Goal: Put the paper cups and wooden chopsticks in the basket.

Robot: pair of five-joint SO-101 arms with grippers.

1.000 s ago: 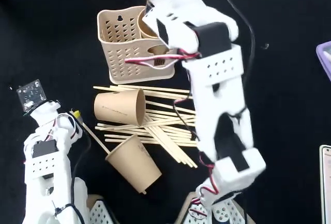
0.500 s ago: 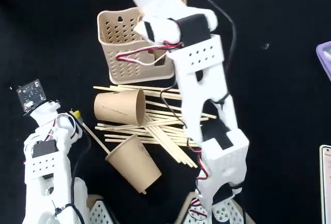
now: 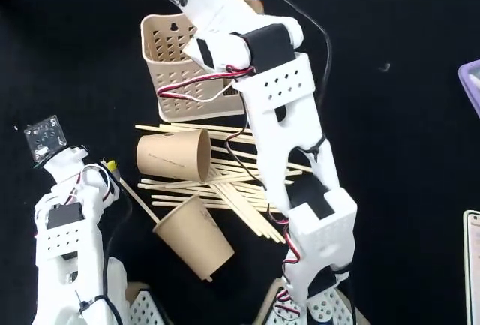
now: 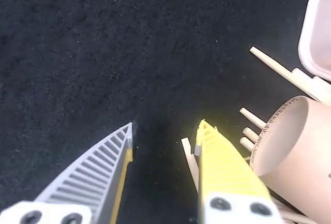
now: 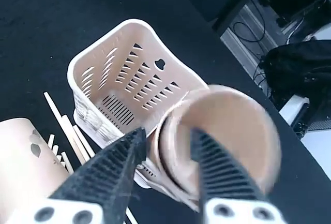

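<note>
Right gripper [image 5: 166, 131] opening around the wall of a paper cup [image 5: 227, 131], one finger inside the mouth, one outside. Mouth of that cup turned up toward the wrist camera, long axis roughly upright. At the far right corner of the basket [image 5: 119, 74]; impossible to tell whether its base sits inside. Basket open side up, at the far side of the black table [image 3: 405, 152], left of centre.

Just nearer than the basket, a spread of wooden chopsticks [image 3: 232, 182], most with long axis left to right, a few slanting toward the near right. On their left end, a second cup [image 3: 174, 155] on its side, long axis left to right, mouth to the right. Nearer, a third cup [image 3: 193, 237] on its side, slanted, mouth to the far left, base to the near right.

Left gripper [image 4: 165, 125] at the near left, fingers apart, nothing between them, a single chopstick end [image 4: 189, 158] just beside the yellow finger.
</note>
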